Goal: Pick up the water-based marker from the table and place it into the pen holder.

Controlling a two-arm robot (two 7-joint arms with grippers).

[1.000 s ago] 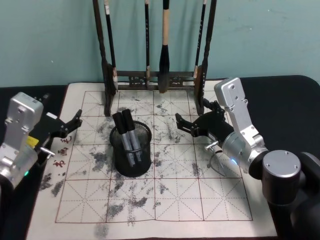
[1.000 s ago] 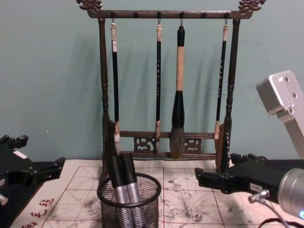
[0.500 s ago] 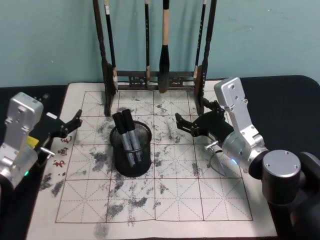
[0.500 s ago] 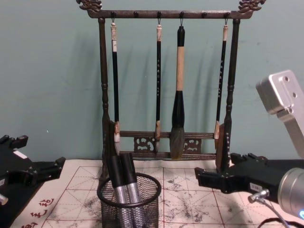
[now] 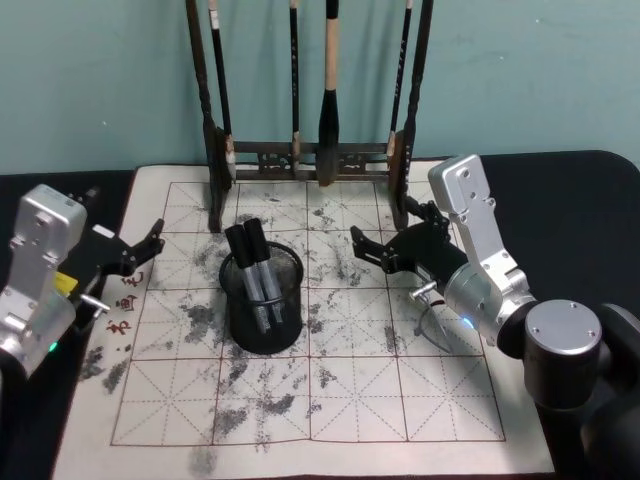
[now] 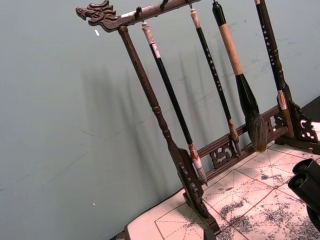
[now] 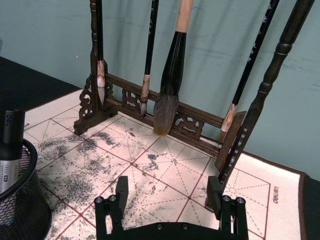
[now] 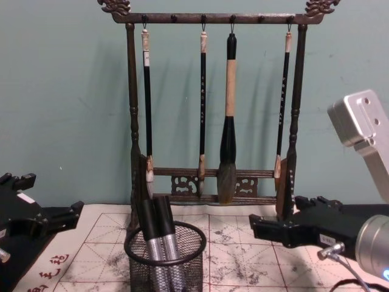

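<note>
The black wire-mesh pen holder (image 5: 262, 330) stands on the grid mat (image 5: 350, 400), left of centre. Two water-based markers (image 5: 250, 262) with black caps and silver barrels lean inside it, also seen in the chest view as markers (image 8: 159, 231) in the holder (image 8: 164, 267). My right gripper (image 5: 362, 250) hovers open to the holder's right; in the right wrist view its gripper (image 7: 168, 192) has nothing between the fingers, and the holder (image 7: 20, 210) sits off to one side. My left gripper (image 5: 147, 250) is open over the mat's left edge, apart from the holder.
A tall dark wooden brush rack (image 5: 310, 155) with several hanging brushes stands at the back of the mat, close behind the holder. Red characters (image 5: 122, 305) mark the mat's left margin. Dark tabletop (image 5: 570, 190) surrounds the mat.
</note>
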